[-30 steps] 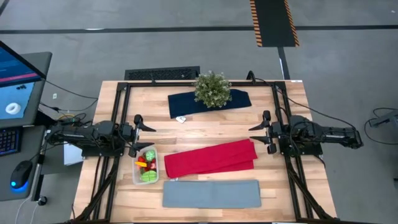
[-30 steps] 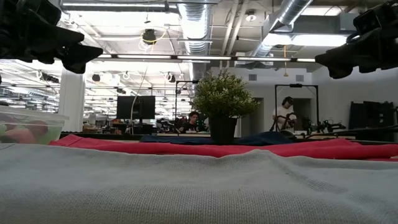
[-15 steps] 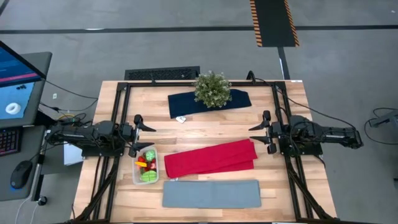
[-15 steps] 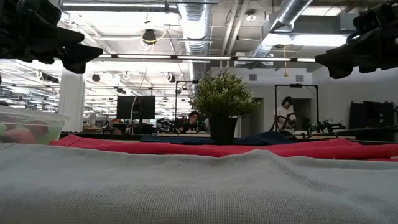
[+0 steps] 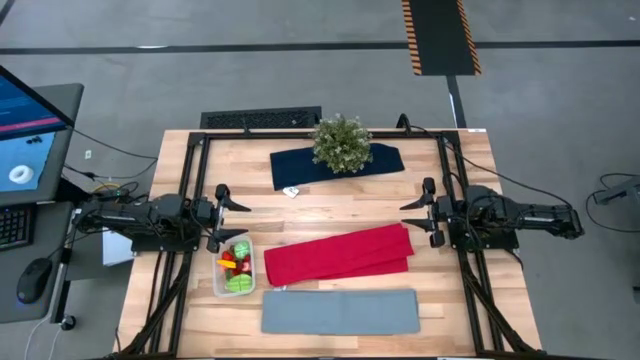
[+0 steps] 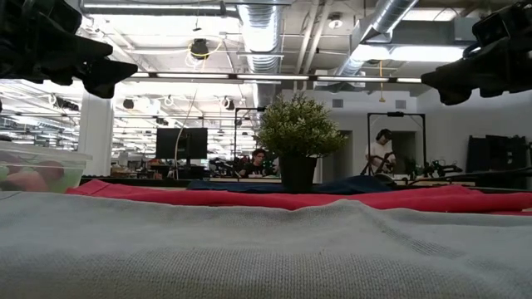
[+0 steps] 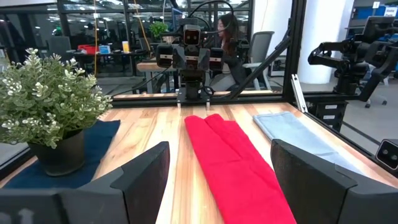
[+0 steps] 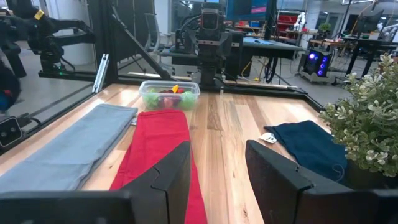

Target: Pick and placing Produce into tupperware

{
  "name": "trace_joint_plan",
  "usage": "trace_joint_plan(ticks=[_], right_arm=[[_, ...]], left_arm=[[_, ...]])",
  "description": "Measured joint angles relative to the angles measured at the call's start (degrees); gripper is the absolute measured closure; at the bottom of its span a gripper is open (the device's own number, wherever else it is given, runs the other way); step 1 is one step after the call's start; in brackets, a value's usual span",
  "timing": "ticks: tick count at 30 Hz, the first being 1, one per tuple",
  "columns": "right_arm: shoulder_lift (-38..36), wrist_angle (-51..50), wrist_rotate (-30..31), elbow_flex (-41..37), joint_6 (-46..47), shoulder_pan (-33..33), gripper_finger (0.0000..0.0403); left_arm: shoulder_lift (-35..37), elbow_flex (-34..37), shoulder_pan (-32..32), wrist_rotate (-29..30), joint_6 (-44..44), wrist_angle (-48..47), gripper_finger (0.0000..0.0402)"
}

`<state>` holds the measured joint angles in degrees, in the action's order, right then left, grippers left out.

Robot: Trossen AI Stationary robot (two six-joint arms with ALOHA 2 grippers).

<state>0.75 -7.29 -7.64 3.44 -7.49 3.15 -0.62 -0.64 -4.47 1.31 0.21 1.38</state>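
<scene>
On the wooden surface (image 5: 330,215), a bushy potted plant (image 5: 341,143) stands at 12 o'clock on a dark blue cloth (image 5: 385,160). A red cloth (image 5: 338,254) lies near the middle, and just beside it at 6 o'clock a flat grey mat (image 5: 340,311). A small white tag (image 5: 291,191) lies by the blue cloth's corner.

Almost nothing differs from the earlier pictures. The one visible change lies off the worktop, beside the desk at the left arm's side: the computer mouse (image 5: 31,281) there, which showed a blue glow at the start of the last second, shows none now.
</scene>
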Motion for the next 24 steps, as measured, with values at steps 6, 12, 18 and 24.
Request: trace_joint_plan(ticks=[6, 12, 18, 24], right_arm=[[0.0, 0.0, 0.0, 0.0, 0.0, 0.0, 0.0226], [0.0, 0.0, 0.0, 0.0, 0.0, 0.0, 0.0226], [0.0, 0.0, 0.0, 0.0, 0.0, 0.0, 0.0226], [0.0, 0.0, 0.0, 0.0, 0.0, 0.0, 0.0227]], left_arm=[[0.0, 0.0, 0.0, 0.0, 0.0, 0.0, 0.0132], [0.0, 0.0, 0.0, 0.0, 0.0, 0.0, 0.0132], [0.0, 0.0, 0.0, 0.0, 0.0, 0.0, 0.0132], [0.0, 0.0, 0.0, 0.0, 0.0, 0.0, 0.0132]])
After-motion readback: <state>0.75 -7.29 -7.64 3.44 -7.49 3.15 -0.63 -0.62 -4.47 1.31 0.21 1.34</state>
